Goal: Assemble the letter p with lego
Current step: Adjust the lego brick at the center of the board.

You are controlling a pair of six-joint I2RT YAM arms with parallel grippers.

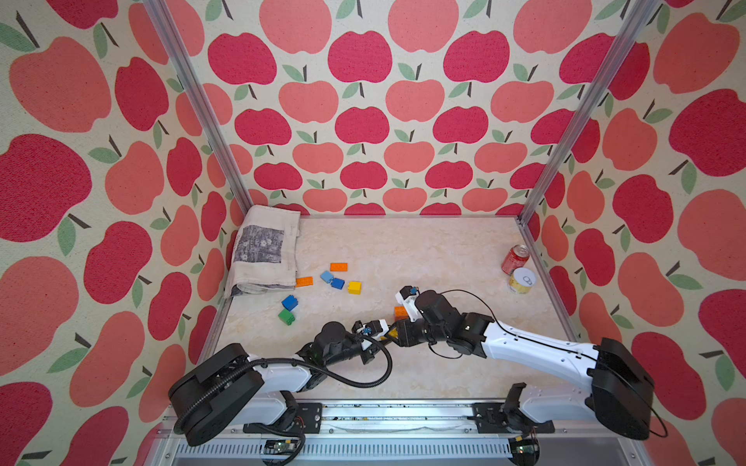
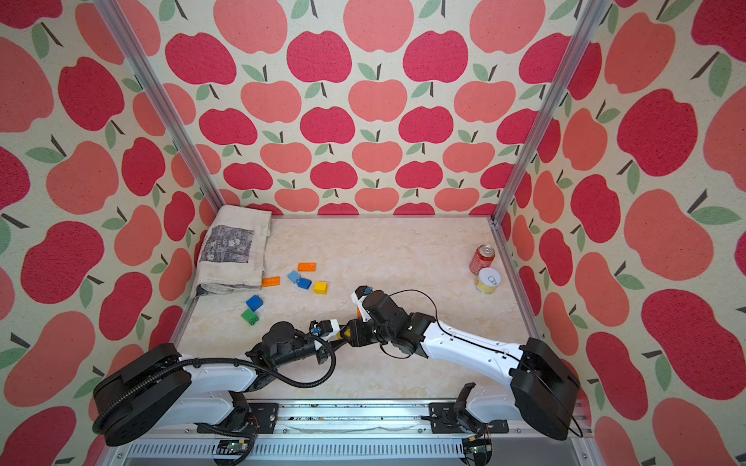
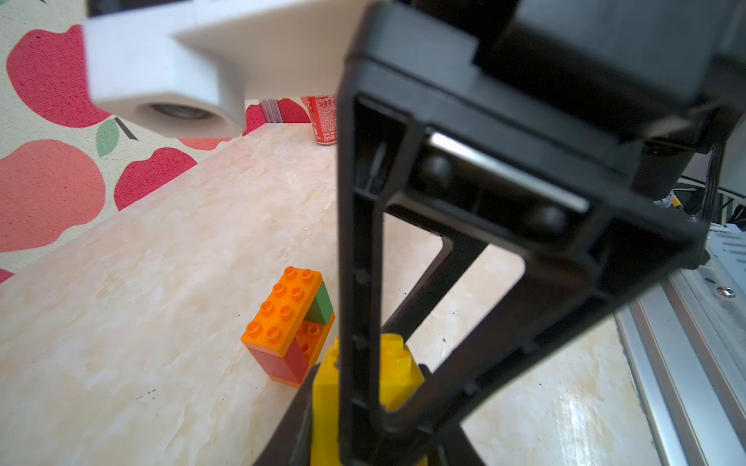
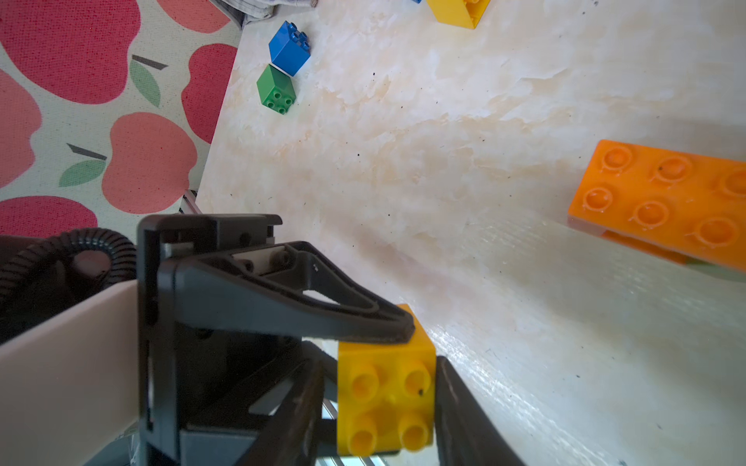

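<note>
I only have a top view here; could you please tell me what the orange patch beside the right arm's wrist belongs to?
Observer: The left wrist view shows a joined piece: two orange plates with a red brick and a green brick sandwiched between them.
Operator: Thank you. And is that a yellow brick next to it?
Observer: Yes, and the right wrist view shows the left pincer shut on it.
Operator: Does the right pincer grip it as well?
Observer: Its fingers flank the brick, but I cannot tell whether they press it.
</note>
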